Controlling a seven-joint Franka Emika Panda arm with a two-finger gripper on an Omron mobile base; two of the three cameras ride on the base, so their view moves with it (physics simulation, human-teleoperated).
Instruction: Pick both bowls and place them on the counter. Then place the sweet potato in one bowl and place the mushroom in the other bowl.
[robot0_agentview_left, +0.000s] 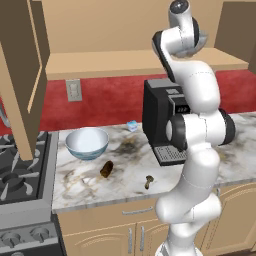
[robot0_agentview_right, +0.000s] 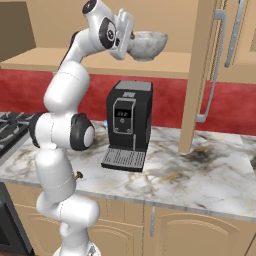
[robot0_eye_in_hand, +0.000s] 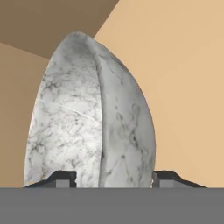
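The mottled grey bowl (robot0_agentview_right: 148, 45) stands on the tan shelf, above the coffee machine. My gripper (robot0_agentview_right: 131, 38) reaches it from the left. In the hand view its fingertips (robot0_eye_in_hand: 61, 177) straddle the grey bowl's rim (robot0_eye_in_hand: 98, 122) with a gap on each side, one inside the bowl and one outside. The blue-patterned white bowl (robot0_agentview_left: 87, 142) sits upright on the marble counter (robot0_agentview_left: 100, 187) near the stove. The sweet potato (robot0_agentview_left: 106, 169) lies just in front of it. Further right, near the counter's front edge, stands the mushroom (robot0_agentview_left: 148, 181).
A black coffee machine (robot0_agentview_right: 129, 125) stands on the counter right under my hand. An open cabinet door (robot0_agentview_right: 200, 75) hangs to the right of the shelf (robot0_agentview_right: 170, 62), another one (robot0_agentview_left: 22, 80) at the left. The stove (robot0_agentview_left: 20, 175) borders the counter's left end.
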